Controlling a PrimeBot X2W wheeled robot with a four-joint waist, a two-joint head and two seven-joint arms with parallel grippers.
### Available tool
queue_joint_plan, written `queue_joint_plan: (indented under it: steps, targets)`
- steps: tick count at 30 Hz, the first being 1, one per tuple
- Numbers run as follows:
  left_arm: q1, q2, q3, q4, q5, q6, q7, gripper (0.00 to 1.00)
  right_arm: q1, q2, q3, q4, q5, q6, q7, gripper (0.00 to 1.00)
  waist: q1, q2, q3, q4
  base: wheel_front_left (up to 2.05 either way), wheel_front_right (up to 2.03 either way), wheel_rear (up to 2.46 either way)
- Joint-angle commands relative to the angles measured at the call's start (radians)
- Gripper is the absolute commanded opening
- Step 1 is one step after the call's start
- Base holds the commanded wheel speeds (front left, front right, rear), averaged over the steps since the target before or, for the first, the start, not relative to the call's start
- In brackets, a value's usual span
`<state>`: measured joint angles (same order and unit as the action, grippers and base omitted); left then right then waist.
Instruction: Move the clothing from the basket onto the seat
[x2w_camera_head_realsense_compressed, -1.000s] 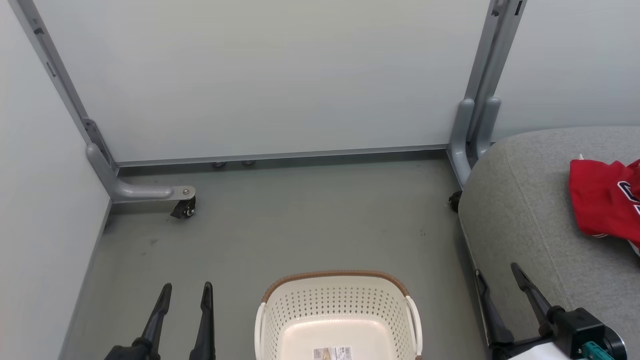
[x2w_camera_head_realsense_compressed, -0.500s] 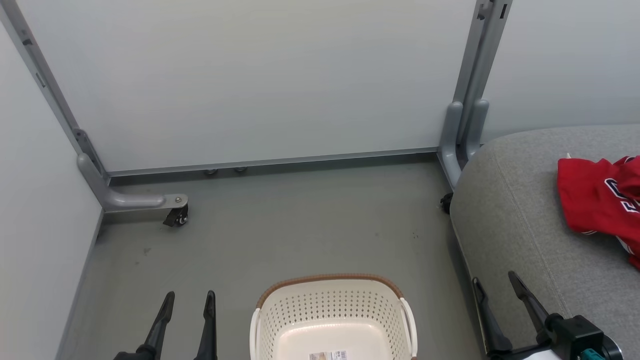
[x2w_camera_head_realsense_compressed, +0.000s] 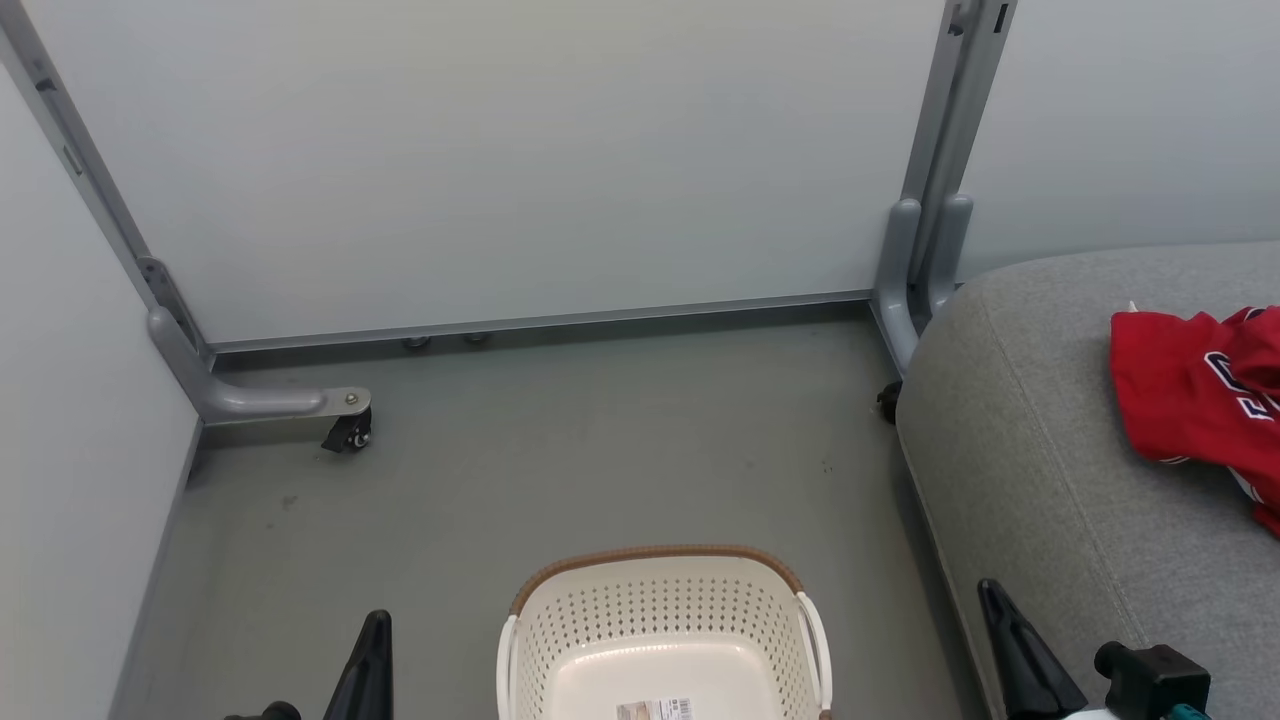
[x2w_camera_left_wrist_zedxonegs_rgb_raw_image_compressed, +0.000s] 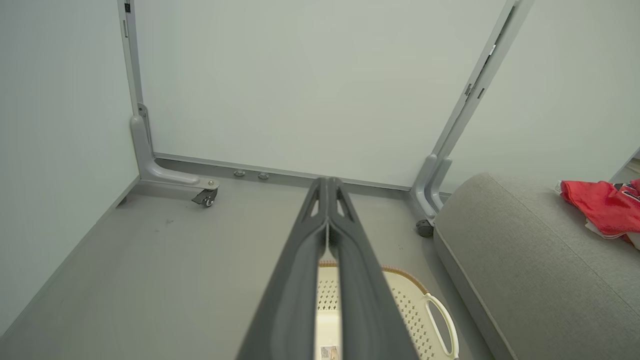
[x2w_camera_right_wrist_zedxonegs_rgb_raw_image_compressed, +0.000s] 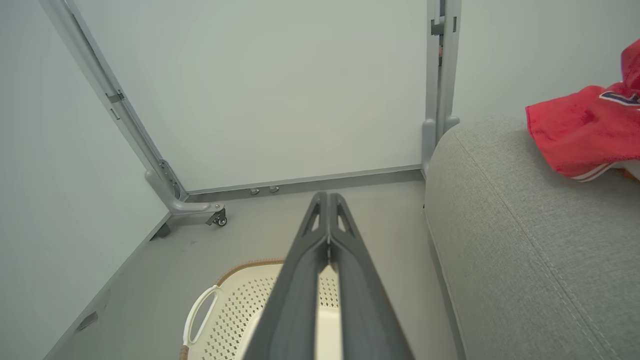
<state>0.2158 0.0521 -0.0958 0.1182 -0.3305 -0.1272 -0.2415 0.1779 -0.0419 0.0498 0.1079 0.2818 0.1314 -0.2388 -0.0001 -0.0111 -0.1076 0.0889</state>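
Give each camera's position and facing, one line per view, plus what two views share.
Head view: on the head, facing forward and down at floor, basket and seat; both shut jaws show at the bottom corners.
Left wrist view: on the left wrist, facing along the left jaws' closed fingers toward the wall panel, basket beneath.
Right wrist view: on the right wrist, along the right jaws' closed fingers, basket beneath, seat at right.
Shared: all three show the red clothing lying on the seat.
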Motion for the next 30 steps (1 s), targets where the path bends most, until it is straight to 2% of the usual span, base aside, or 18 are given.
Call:
queue_joint_plan:
  steps: [1,14,30]
  targets:
    - [-0.03,0.008,0.007,-0.01,-0.051,0.002,0.007,0.0,-0.028,-0.009,-0.006,-0.009,0.051,0.0,0.008,0.0,0.0001,0.0007,0.002,-0.001,0.0,0.0,0.0]
    - [-0.087,0.021,0.024,0.019,-0.284,-0.001,0.054,0.0,-0.076,-0.02,-0.02,0.016,0.289,0.0,0.057,0.0,0.0001,0.0018,0.014,-0.011,0.0,0.0,0.0]
    - [-0.142,0.03,0.048,0.041,-0.522,-0.002,0.107,0.0,-0.124,-0.028,-0.038,0.041,0.532,0.0,0.112,0.0,0.0001,0.0032,0.028,-0.023,0.0,0.0,0.0]
